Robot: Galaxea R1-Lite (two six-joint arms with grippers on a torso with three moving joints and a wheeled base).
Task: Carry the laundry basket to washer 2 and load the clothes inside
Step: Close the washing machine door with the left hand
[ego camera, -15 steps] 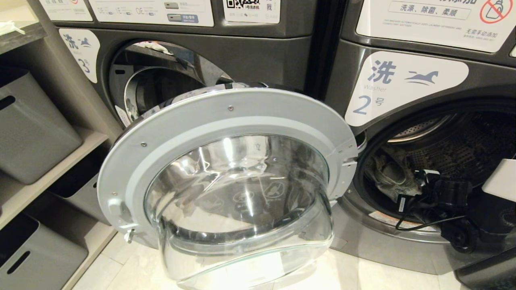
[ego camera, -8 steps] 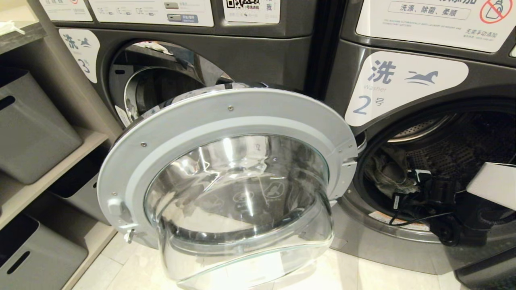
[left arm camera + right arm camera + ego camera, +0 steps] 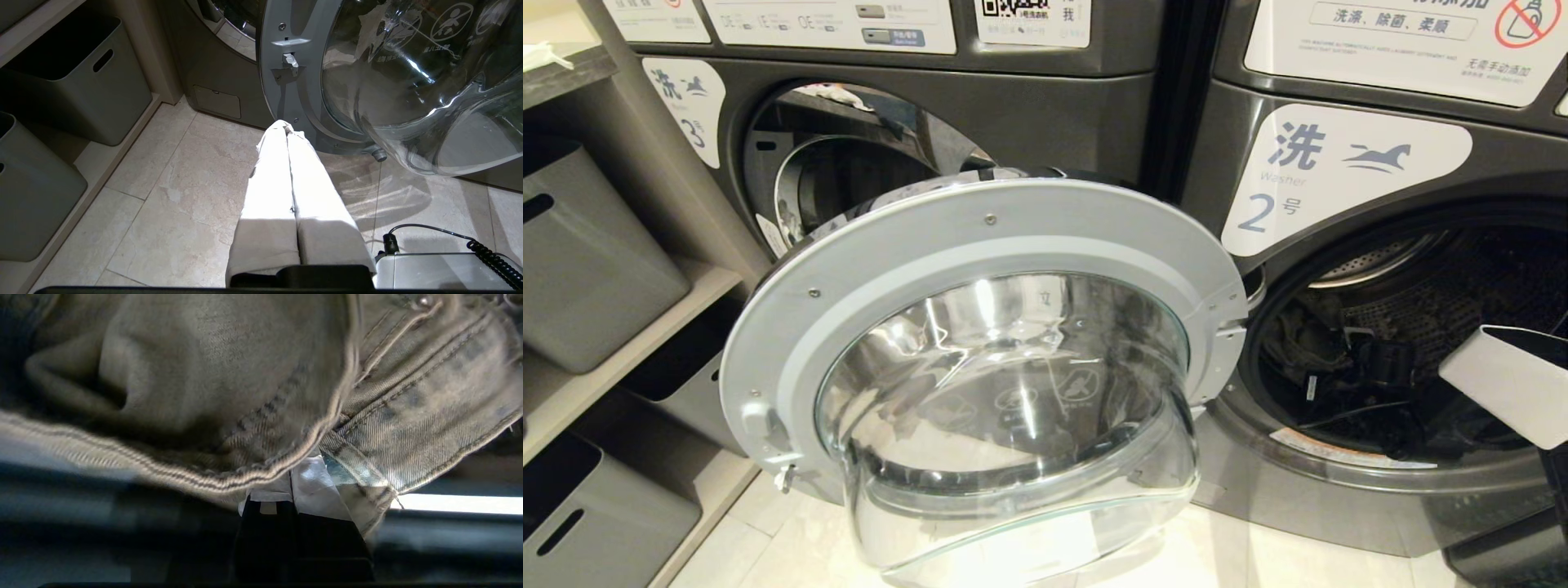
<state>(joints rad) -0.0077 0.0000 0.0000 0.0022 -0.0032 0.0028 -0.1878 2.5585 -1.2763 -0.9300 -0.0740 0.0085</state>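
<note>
Head view: two washers stand side by side, washer 3 (image 3: pixel 1029 114) on the left and washer 2 (image 3: pixel 1347 175) on the right, whose open door (image 3: pixel 980 359) swings out in front of washer 3. The right arm (image 3: pixel 1507 384) reaches into washer 2's drum, where its gripper sits deep in shadow with a little pale cloth showing beside it. A dark laundry basket is partly in sight in front of washer 2. Left wrist view: the left gripper (image 3: pixel 288 128) hangs parked over the floor tiles (image 3: pixel 163 196), its two fingers pressed together on nothing, beside two grey bins (image 3: pixel 81 77) on the shelving. Right wrist view: the right gripper (image 3: pixel 292 477) has its fingertips pinched on the seamed edge of the clothes (image 3: pixel 229 384), one denim garment filling the picture. The loading step looks nearly finished; the next move calls for letting the garment go well inside the drum, then drawing the arm out without snagging the fabric on the door rim.
</note>
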